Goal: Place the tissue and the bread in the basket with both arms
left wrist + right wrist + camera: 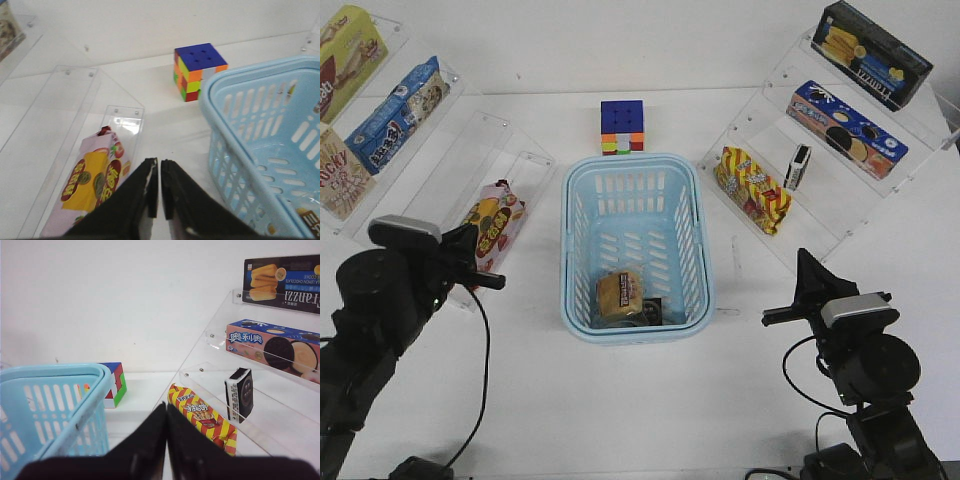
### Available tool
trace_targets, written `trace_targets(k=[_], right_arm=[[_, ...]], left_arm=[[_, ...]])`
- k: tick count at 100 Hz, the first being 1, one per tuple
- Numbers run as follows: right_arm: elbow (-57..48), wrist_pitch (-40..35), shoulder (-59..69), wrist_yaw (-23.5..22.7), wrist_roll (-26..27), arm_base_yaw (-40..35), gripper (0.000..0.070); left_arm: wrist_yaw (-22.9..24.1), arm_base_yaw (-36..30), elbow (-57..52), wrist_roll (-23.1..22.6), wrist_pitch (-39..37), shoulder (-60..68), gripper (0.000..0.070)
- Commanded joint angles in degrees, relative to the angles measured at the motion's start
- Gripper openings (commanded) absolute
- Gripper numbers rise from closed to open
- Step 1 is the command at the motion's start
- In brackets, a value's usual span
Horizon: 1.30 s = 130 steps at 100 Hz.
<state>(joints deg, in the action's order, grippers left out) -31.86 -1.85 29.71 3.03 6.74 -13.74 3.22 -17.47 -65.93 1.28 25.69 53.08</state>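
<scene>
1. The bread [619,295] is lying in the near end of the light blue basket [578,250] at the middle of the bench [640,400], its long axis running roughly near to far, label side up.
2. A dark flat pack, which I am taking to be the tissue [655,310], is sitting just right of the bread on the basket floor; it is too hidden to tell its heading.
3. A twin tissue pack [239,394] is standing on edge on the right acrylic shelf [840,215], long axis upright, white face turned toward the basket.
4. The left gripper [159,192] is hanging near-left of the basket, jaws pressed together and carrying nothing.
5. The right gripper [166,432] is sitting near-right of the basket, jaws likewise closed and empty; it is the nearer arm to the shelved pack, which lies beyond it and slightly to its right.
6. Judging by this, both items are already in and the task is looking finished.
</scene>
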Motion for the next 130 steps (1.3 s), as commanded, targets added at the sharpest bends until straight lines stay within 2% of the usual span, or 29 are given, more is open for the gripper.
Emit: trace_targets(k=[1, 16, 25, 39, 81, 86, 107, 130], right_arm=[[0.1, 0.6, 0.3, 0.0, -0.7, -0.1, 0.0003], [0.1, 0.7, 0.3, 0.0, -0.8, -0.1, 0.0003], [0.1, 0.7, 0.3, 0.0, -0.8, -0.1, 0.0003], [0.1, 1.2, 0.3, 0.0, -0.8, -0.1, 0.0003], [0.1, 2.3, 0.3, 0.0, -0.8, -0.1, 0.0003], [0.1, 2.3, 0.3, 0.0, -0.8, -0.1, 0.0003], [0.1, 2.3, 0.3, 0.0, -0.8, -0.1, 0.0003], [0.1, 2.3, 0.3, 0.0, -0.8, -0.1, 0.0003]], left_arm=[[0.4, 0.4, 8.0, 2.1, -5.4, -3.7, 0.0000], [0.4, 1.1, 29.4, 2.9, -26.4, -13.7, 0.0000], [0.4, 1.1, 35.7, 2.9, -33.2, -16.4, 0.0001], [0.4, 1.0, 36.3, 2.9, -30.4, -18.0, 0.0001], [0.4, 1.0, 36.4, 2.8, -30.5, -20.3, 0.0001], [1.5, 1.3, 36.5, 1.9, -30.2, -21.6, 0.0001], [2.0, 8.1, 45.5, 3.0, -31.5, -31.4, 0.0001], [-1.5, 14.6, 58.4, 3.0, -32.0, -44.3, 0.0001]])
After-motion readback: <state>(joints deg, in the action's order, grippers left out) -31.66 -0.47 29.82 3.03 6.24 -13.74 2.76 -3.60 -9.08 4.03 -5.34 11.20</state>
